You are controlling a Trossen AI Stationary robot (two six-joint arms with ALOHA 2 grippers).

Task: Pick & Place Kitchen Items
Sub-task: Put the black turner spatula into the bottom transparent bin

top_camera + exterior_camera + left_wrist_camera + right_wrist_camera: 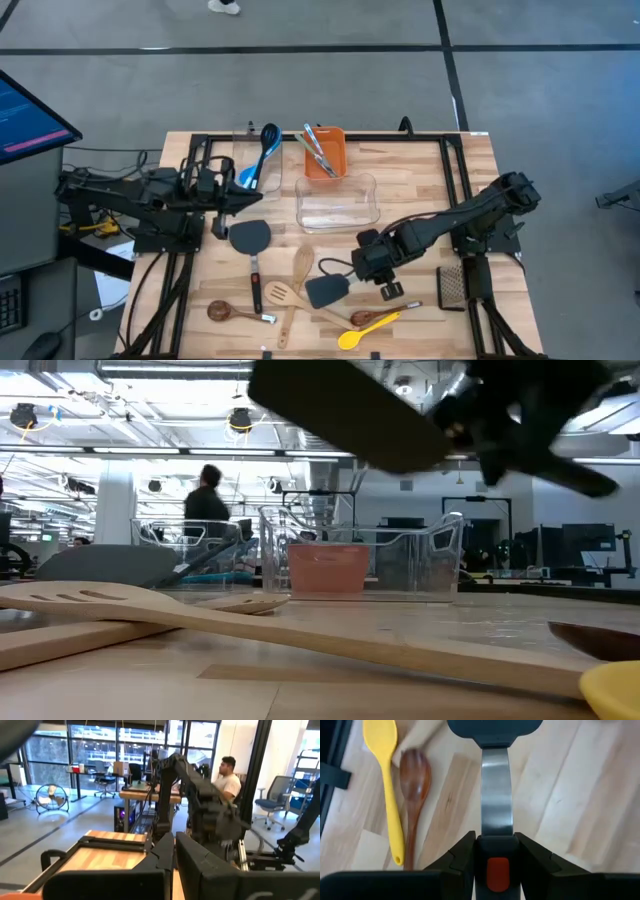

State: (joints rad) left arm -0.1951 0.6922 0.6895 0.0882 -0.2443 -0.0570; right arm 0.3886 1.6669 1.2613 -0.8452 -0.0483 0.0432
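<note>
My right gripper (368,268) is shut on a black turner (326,290) with a steel neck, held above the table's near middle. Its blade shows high in the low view (350,415). My left gripper (224,201) is shut and empty at the table's left, beside a second black turner (250,238) that lies flat. A yellow spoon (382,750) and a dark wooden spoon (415,775) lie on the table under the held turner. A wooden slotted spatula (281,295) and a wooden spoon (301,265) lie near the front. My right gripper pinches the turner's black handle (493,851) between its two fingers, just behind the steel neck (496,795). The fingers point nearly straight down and close across the handle. The blade (492,729) sticks out to the left of them, lifted clear of the table.
A clear tub (260,160) with blue utensils, an orange bin (326,152) with utensils and a second clear tub (337,203) stand at the far middle. A brown spoon (226,312) lies front left, a metal grater (452,285) at the right. People are in the room behind.
</note>
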